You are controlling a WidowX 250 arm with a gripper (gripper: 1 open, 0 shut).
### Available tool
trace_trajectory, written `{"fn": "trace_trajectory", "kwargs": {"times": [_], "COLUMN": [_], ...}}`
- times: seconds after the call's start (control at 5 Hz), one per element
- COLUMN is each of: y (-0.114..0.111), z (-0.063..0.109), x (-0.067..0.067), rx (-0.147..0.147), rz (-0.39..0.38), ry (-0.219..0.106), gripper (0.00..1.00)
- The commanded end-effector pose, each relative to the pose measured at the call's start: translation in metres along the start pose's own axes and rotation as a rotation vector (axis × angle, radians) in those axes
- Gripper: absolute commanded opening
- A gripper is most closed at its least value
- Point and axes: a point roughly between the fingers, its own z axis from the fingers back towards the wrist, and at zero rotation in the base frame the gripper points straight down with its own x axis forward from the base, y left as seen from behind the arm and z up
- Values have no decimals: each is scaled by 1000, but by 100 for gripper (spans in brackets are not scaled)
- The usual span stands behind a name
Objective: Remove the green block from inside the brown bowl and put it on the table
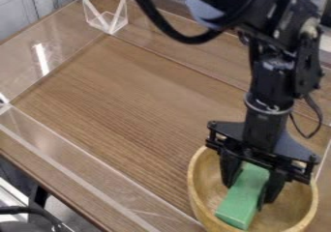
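The table [123,101] was big and brown, with wood lines running across it and clear plastic walls [39,57] along its edges, and most of its top was bare. The black robot arm [278,62] reached down from the top right, pointing straight at the brown bowl [204,183] in the lower right corner. The bowl was round, pale and thick at the rim. Over it hung the gripper [257,183] — its two dark fingers were squeezed in tight on the green block [242,205], one on each long side. The block stood tilted, its top end between the fingers and its low end down inside the bowl; I could not tell if that end touched the wood or hung just above it. So the grabbing part looked done. The rest was not — the block had to come up over the rim, go across to a bare bit of table, and be set down and let go.
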Motion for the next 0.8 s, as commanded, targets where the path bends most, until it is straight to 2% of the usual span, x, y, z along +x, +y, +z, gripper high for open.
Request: {"fn": "trace_trajectory", "kwargs": {"times": [0.0,0.2,0.4,0.6], "y": [-1,9,26,60], "z": [27,42,63,114], "x": [3,3,6,13], "rx": [-32,-37,-47,-61], "rz": [1,17,46,134], "ry": [-45,-54,-76,-129], "gripper": [0,0,0,0]}}
